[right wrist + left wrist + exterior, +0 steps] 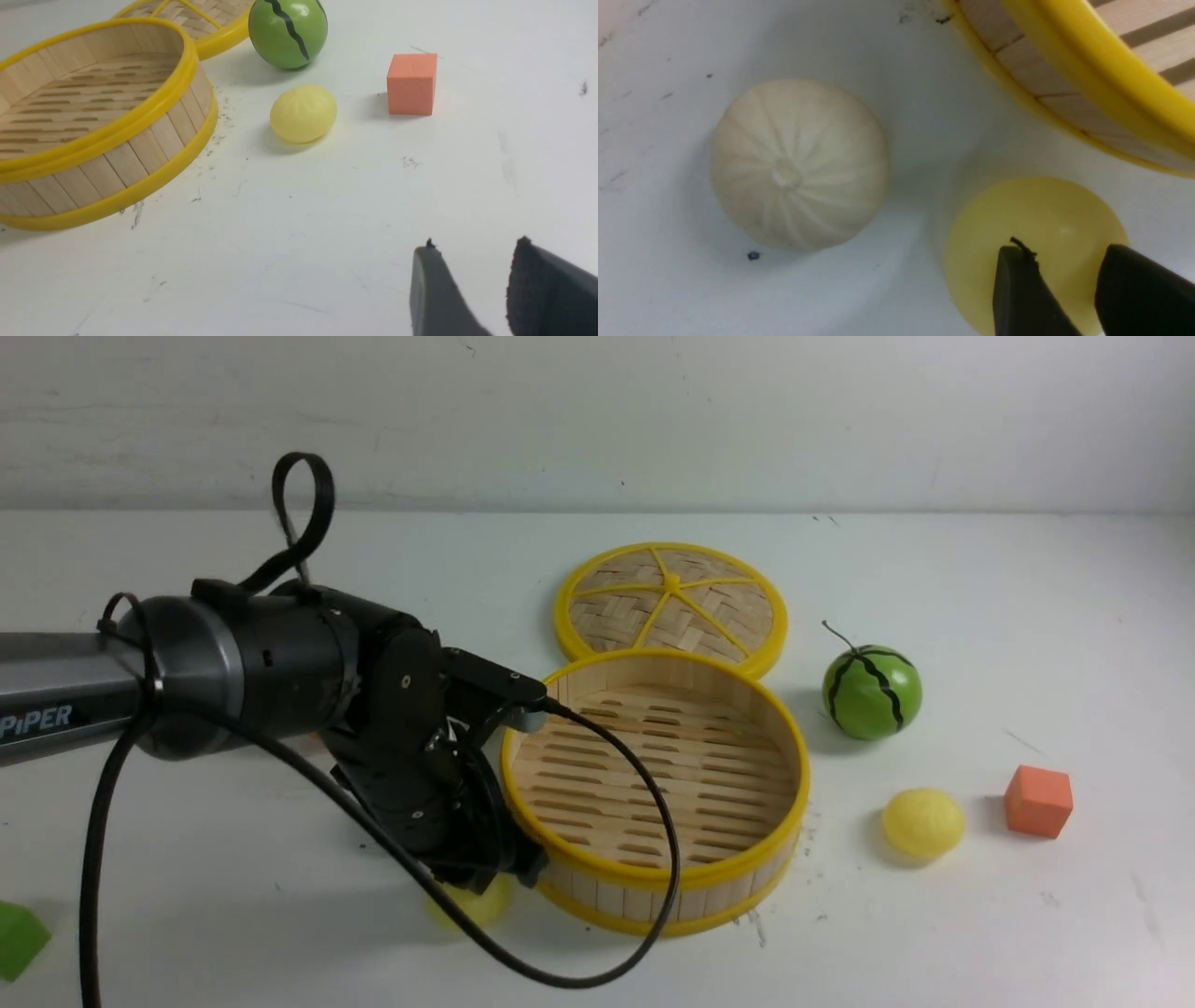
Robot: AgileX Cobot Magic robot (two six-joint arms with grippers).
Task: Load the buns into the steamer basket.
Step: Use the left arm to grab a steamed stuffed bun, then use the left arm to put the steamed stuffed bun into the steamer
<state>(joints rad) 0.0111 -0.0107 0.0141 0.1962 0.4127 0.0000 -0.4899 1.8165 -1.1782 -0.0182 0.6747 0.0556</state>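
We see the steamer basket (pixel 653 775) upright, its round opening facing up and its floor slats running across our view. Beside it, our parted left gripper (pixel 1059 280) is over one yellow bun (pixel 1031 233); we cannot tell whether they touch. A pleated off-white bun (pixel 798 163) sits near, another yellow bun (pixel 922 823) right of the basket. Our right gripper (pixel 472 280) is open, holding nothing. The white table (pixel 934 933) meets a pale wall (pixel 597 420).

White surface (pixel 1008 933) spans under and around the left gripper (pixel 1057 275), scuffed with dark flecks and scratches. Pale wall panel (pixel 597 420) stands beyond it, faint streaks, straight seam where they meet. Light soft, even; shadows faint. Windows, furniture: none visible.
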